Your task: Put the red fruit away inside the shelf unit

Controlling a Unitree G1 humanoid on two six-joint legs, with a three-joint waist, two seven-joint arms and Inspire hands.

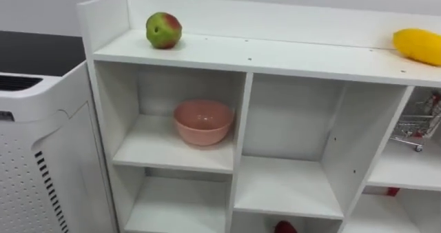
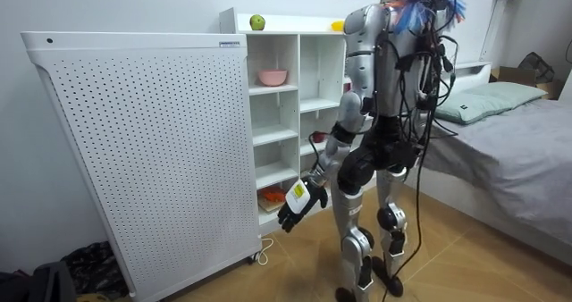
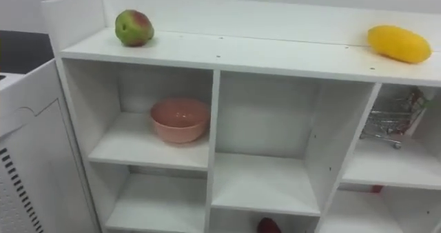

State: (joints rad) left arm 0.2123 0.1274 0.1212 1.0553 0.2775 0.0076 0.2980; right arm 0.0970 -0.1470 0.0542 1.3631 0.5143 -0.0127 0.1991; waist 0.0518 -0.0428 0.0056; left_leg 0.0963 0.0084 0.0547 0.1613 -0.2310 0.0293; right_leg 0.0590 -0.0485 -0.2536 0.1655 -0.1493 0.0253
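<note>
My left hand (image 2: 299, 204) hangs low in front of the white shelf unit (image 1: 289, 57), fingers relaxed and empty. On top, an apple (image 1: 163, 30) sits far left, a pink bowl (image 1: 202, 121) sits in the compartment below it, and a yellow mango (image 1: 419, 45) lies further right.

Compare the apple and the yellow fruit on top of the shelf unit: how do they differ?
The apple is round and green with a red blush; the yellow fruit is elongated and plain yellow. The apple sits near the left end of the top board, the yellow fruit further right. The yellow fruit is longer than the apple. Both lie on the top board, not in any compartment.
</note>
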